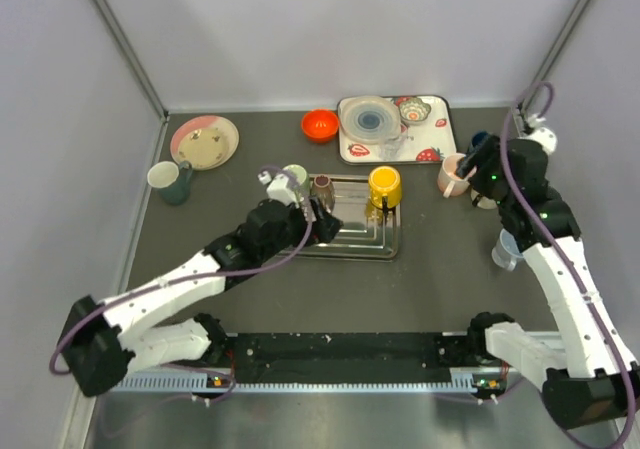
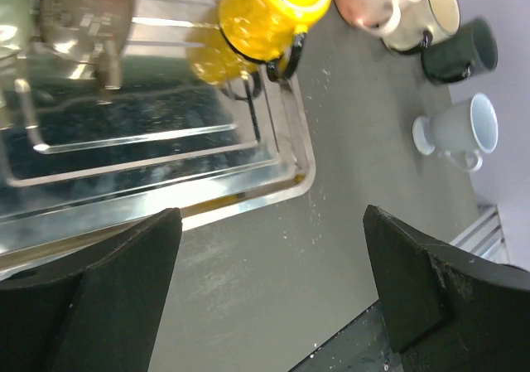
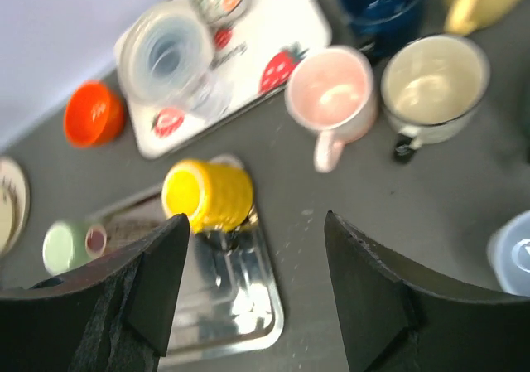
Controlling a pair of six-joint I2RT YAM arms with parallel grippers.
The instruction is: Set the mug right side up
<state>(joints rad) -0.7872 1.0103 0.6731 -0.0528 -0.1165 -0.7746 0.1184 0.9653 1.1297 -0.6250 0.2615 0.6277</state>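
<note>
Grey table [image 1: 420,289] | yellow mug [image 1: 385,186] inverted on tray [image 1: 350,241] — brown mug [image 1: 322,187] nr.

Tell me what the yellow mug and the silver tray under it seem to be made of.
The yellow mug is likely glazed ceramic: glossy, with bright highlights. The silver tray looks like polished metal, perhaps stainless steel; its mirror-like surface reflects the mug.

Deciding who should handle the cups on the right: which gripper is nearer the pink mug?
Right. The right gripper hovers right beside the pink mug, at its right edge. The left gripper is over the metal tray, well to the mug's left.
</note>
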